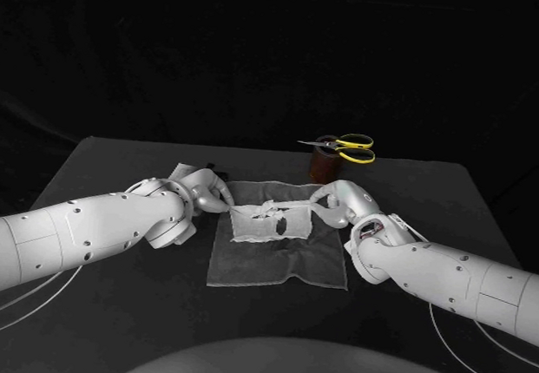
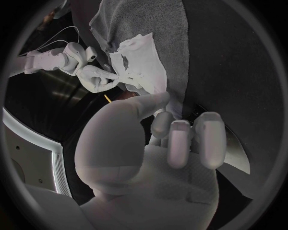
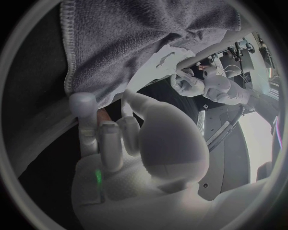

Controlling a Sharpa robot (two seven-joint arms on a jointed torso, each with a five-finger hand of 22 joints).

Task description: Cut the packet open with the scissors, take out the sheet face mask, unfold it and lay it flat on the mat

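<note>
The white sheet mask [image 1: 267,221] hangs partly unfolded and crumpled between my two hands, just above the grey mat [image 1: 276,270]. My left hand [image 1: 201,192] pinches its left edge and my right hand [image 1: 341,206] pinches its right edge. In the left wrist view my own left hand [image 2: 156,139] has its thumb at the mask [image 2: 141,62], with the right hand [image 2: 96,76] gripping the far side over the mat [image 2: 156,19]. The right wrist view shows my right hand [image 3: 132,143], the mask [image 3: 162,62], the mat [image 3: 138,38] and the left hand [image 3: 198,84].
Yellow-handled scissors [image 1: 348,147] lie across the top of a brown holder [image 1: 325,165] at the back of the table, just behind the mat. A pale thing [image 1: 185,170] lies behind my left hand, mostly hidden. The black table [image 1: 109,313] spreads around the mat.
</note>
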